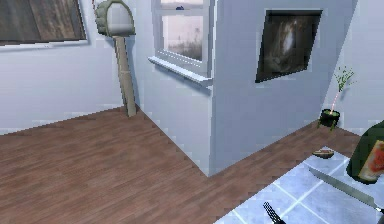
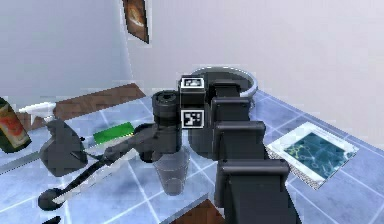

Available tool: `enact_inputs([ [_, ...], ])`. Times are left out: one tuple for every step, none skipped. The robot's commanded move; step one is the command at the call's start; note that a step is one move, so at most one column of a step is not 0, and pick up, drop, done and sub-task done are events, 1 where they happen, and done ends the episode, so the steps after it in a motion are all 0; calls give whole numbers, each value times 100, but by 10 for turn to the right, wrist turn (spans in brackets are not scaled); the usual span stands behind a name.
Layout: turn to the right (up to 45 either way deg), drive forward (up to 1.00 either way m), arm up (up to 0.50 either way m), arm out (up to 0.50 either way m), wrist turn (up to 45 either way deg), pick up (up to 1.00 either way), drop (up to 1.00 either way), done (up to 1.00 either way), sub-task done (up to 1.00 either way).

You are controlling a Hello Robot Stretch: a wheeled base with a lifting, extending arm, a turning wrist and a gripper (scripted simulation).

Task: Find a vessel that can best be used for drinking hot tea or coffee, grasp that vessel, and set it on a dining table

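Gripper [image 2: 92, 165] nr grey cup [image 2: 172, 172] on ctr [image 2: 130, 206]; hold unclear

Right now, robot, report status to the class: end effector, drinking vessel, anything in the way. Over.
End effector out above tiled counter; cannot tell if holding anything. Dark cup upright on counter by the wrist. Grey spray bottle close alongside.

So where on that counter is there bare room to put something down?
Bare tiles lie between the pot and the flat book, on the arm side view's right. Left of the arm it is crowded: a glass, a green block and a bottle.
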Motion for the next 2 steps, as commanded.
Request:
enact_inputs([
  [0, 0, 0, 0, 450, 0, 0, 0, 0],
  [0, 0, 0, 0, 240, 0, 0, 0, 0],
])
